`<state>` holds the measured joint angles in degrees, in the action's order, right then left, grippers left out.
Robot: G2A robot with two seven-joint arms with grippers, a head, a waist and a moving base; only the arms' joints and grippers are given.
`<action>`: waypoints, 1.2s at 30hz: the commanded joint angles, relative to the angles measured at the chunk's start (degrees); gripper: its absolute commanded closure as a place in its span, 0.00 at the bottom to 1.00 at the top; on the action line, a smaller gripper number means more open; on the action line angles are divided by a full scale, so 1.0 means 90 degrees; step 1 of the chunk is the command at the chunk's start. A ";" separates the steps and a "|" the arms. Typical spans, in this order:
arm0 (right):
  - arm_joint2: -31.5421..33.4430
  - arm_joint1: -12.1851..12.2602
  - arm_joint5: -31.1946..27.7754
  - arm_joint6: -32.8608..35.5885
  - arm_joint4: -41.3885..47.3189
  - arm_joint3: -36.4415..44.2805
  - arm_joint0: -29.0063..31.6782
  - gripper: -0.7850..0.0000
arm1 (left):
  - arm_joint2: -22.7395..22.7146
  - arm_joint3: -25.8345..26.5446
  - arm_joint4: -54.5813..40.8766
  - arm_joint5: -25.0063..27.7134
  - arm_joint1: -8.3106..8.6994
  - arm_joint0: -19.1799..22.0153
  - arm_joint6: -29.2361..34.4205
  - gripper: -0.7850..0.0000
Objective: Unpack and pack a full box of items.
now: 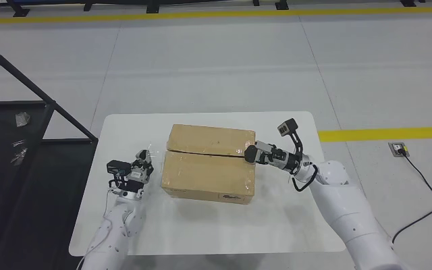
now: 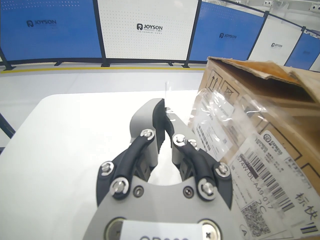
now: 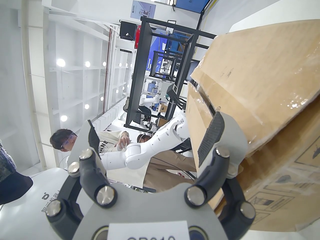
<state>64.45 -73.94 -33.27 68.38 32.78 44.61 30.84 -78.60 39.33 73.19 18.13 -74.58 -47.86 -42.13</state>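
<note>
- Left pincer (image 2: pixel 163 112) of mine sits in the lower left of the top view (image 1: pixel 143 162), just beside the left end of the box. Its fingers are clenched together on a thin strip of clear tape.
- Right pincer (image 3: pixel 153 119) of mine sits right of centre in the top view (image 1: pixel 248 154), at the right end of the box. It is released, with the fingers spread wide. One ribbed pad (image 3: pixel 208 138) lies against the cardboard at the box's upper edge, and the other finger hangs in free air.
- The table (image 1: pixel 283 223) is white with rounded corners. It fills the middle and lower part of the top view and bears the box.
- The box (image 1: pixel 209 169) is brown cardboard. It stands on the table at the centre of the top view, between my two pincers, with its long side running across the frame.
- Both top flaps are folded down and meet at a seam (image 1: pixel 206 152) that runs from left to right. My left wrist view shows one flap edge at a corner lifted a little off the wall (image 2: pixel 262 76).
- White shipping labels (image 2: pixel 262 166) cover the box's left end wall, under glossy, wrinkled clear film.
- The strip of clear tape (image 2: pixel 167 88) sticks up, thin and see-through, from between my left fingertips.
</note>
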 commanded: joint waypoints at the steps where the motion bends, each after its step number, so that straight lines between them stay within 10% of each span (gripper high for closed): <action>1: -0.0025 -0.0011 0.0023 -0.0002 -0.0004 -0.0017 -0.0027 0.00 | -0.0090 0.0060 -0.0227 0.0135 0.0012 -0.0072 -0.0004 1.00; 21: -0.0404 -0.0203 0.0144 -0.0014 -0.0043 -0.0307 -0.0419 0.00 | -0.0791 0.1423 -0.1026 0.0366 0.0195 -0.1015 0.0316 1.00; 36: -0.1762 -0.0928 0.0650 -0.0435 -0.0452 -0.0962 -0.1164 0.00 | -0.0867 0.1878 -0.1005 0.0209 0.0224 -0.1355 0.0334 1.00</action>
<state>49.25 -81.84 -28.02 64.17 28.77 37.14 20.90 -86.33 56.11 64.26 20.09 -72.57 -59.97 -39.10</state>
